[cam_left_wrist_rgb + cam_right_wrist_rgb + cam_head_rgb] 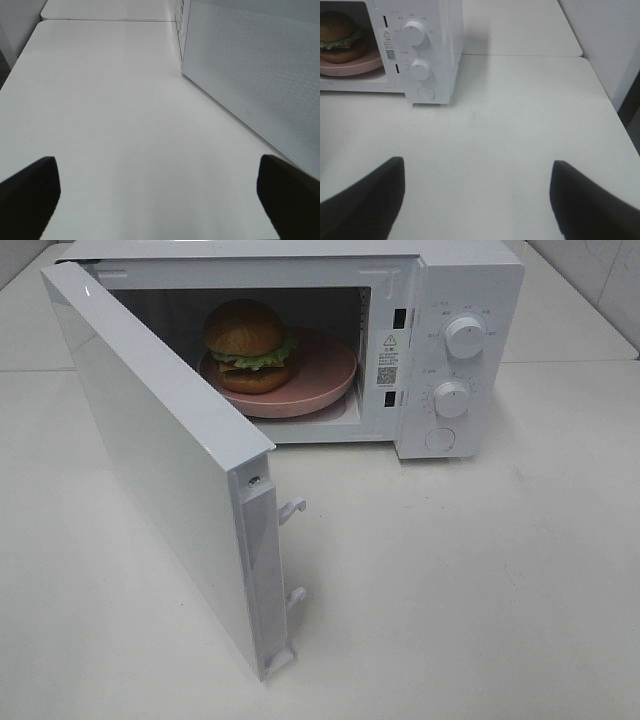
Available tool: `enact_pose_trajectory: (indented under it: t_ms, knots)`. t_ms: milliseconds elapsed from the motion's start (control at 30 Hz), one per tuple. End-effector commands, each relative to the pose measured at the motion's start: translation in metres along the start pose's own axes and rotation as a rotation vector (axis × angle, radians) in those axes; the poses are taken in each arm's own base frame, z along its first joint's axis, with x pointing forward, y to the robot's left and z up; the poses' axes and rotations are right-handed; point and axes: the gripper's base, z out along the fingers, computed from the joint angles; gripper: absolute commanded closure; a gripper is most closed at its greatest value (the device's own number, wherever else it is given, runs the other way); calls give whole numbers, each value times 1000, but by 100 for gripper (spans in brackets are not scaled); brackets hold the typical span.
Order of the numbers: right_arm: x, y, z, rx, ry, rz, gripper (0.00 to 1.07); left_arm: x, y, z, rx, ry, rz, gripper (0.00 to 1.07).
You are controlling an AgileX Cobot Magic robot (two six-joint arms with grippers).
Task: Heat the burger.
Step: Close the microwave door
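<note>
While the round burger [248, 345], glossy golden-brown bun over a green lettuce frill and brown patty, is sitting on the round pink plate [330, 375] inside the boxy white microwave oven [470, 275], the loading part of this job is looking done. The burger is resting toward the left side of the plate, well inside the cavity.

What's holding things up is the flat white microwave door [150, 440]: it is standing wide open over the white tabletop [480, 590], its two latch hooks pointing into open air. By my reading nothing is heating yet. The door is needing a push shut, and then the upper round white dial [465, 337] and the lower round white dial [451, 399] are waiting to be set. Where they are pointing now, I cannot tell.

The left gripper [159, 195] is hovering over bare table just beside the outer face of the door, its dark fingers spread wide and holding nothing. The right gripper [477, 195] is hanging over the table in front of the control panel, well apart from it, jaws likewise spread and empty. Neither is touching the oven. I'm judging the left arm better placed for the door and the right for the dials.
</note>
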Motion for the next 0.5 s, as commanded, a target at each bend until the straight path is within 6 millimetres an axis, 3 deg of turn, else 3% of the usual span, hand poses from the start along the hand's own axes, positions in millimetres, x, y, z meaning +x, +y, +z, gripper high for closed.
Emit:
enact_pose_trajectory:
  t_ms: [33,500]
  knots:
    - [6,-1,-3,38,9,8,32,0,0,-2,0,-26,3,6]
    - [11,-1,0,40,37,16,32,0,0,-1,0,-24,3,6]
